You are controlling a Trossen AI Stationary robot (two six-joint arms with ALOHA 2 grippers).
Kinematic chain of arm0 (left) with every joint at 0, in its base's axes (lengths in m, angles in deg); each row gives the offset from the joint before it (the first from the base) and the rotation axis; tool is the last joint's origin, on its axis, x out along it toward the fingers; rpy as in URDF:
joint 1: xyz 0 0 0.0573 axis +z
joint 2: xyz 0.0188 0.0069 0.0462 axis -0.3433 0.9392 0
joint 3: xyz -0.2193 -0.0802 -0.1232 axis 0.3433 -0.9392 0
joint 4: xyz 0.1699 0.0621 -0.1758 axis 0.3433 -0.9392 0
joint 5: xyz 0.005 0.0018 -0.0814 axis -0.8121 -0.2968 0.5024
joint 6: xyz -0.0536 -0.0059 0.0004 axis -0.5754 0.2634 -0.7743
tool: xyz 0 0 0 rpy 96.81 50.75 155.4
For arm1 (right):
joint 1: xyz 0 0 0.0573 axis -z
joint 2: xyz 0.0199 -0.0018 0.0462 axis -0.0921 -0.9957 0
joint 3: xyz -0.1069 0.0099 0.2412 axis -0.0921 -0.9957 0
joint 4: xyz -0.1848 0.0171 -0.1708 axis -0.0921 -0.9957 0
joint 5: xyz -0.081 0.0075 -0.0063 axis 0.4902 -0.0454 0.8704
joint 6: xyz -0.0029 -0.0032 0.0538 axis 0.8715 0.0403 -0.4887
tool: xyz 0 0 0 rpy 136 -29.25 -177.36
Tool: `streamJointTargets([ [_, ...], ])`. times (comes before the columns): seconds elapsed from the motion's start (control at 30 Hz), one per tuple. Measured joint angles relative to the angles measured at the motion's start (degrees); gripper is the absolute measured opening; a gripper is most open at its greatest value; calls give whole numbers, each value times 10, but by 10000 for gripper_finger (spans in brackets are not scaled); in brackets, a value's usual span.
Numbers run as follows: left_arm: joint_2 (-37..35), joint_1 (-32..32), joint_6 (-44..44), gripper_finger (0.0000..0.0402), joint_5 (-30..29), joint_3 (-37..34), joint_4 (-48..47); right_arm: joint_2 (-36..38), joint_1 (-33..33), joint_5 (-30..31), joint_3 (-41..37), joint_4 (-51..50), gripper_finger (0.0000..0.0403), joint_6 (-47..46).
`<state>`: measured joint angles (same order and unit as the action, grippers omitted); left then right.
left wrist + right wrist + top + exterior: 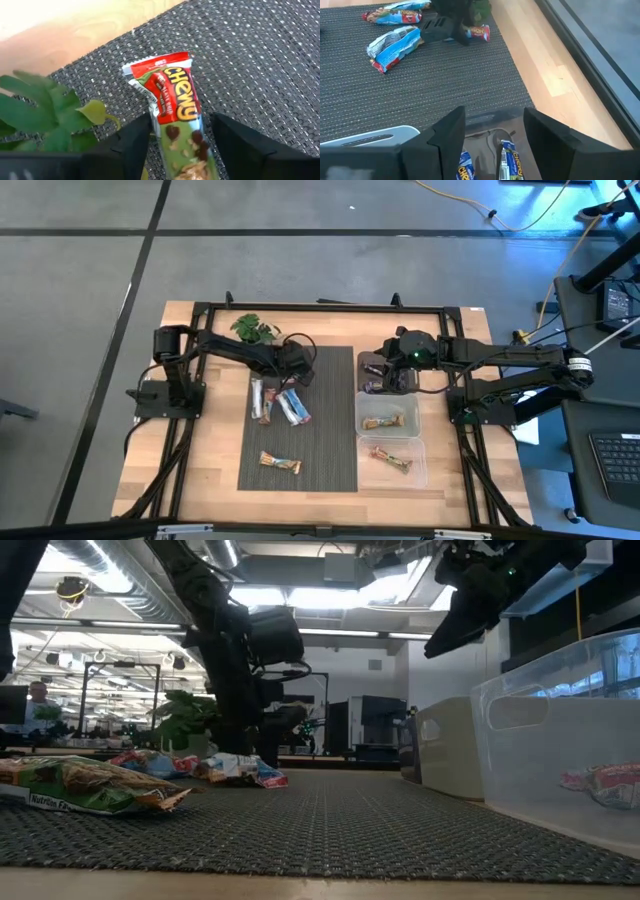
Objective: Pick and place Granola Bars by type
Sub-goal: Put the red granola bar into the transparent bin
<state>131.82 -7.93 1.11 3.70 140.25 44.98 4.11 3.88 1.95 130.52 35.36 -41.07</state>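
Observation:
My left gripper (180, 122) is open and low over the far part of the dark mat, its fingers on either side of a green and red Chewy bar (175, 110) lying flat there. In the high view this gripper (297, 372) sits beside the green sprig (255, 330). My right gripper (493, 112) is open and holds nothing. It hovers over the far bin (385, 372), where two blue bars lie. Two blue-white-red bars (295, 408) (262, 398) and a green-tan bar (280, 464) rest flat on the mat. My left gripper comes at the green and red bar from above, fingers along its two long edges near the green end (172, 145). One finger (137, 142) stands right at the wrapper's edge, and I cannot tell whether it touches. The bar lies flat on the mat.
Three bins stand in a row at the mat's right: the far one, a middle bin (410, 408) with an orange-tan bar (385, 422), and a near bin (420, 470) with another bar (392, 460). A dark frame (320, 307) borders the wooden table. Bare mat lies between the bars.

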Motion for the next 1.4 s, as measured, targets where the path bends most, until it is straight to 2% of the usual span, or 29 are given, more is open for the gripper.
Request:
streamJointTargets([
  [0.33, -1, -1, 9, 87, -5, -1, 8, 0, 0, 0, 0, 0, 204, 0],
  [0.47, -2, -1, 17, 60, -5, -1, 9, 0, 0, -3, 0, 0, 204, 2],
  [0.67, -40, -2, 75, 67, 16, -2, 45, 0, -5, -101, 0, 16, 204, 61],
  [0.9, -110, -39, 214, 74, 46, -1, 215, -28, -22, -161, 0, 75, 204, 44],
  [1.1, -126, -98, 316, 63, 49, -1, 334, -76, -47, -166, 0, 123, 204, 76],
  [1.23, -126, -137, 350, 65, 49, -1, 387, -97, -57, -165, 0, 168, 204, 101],
  [1.4, -122, -171, 386, 69, 45, -1, 445, -113, -57, -166, 0, 246, 204, 88],
])
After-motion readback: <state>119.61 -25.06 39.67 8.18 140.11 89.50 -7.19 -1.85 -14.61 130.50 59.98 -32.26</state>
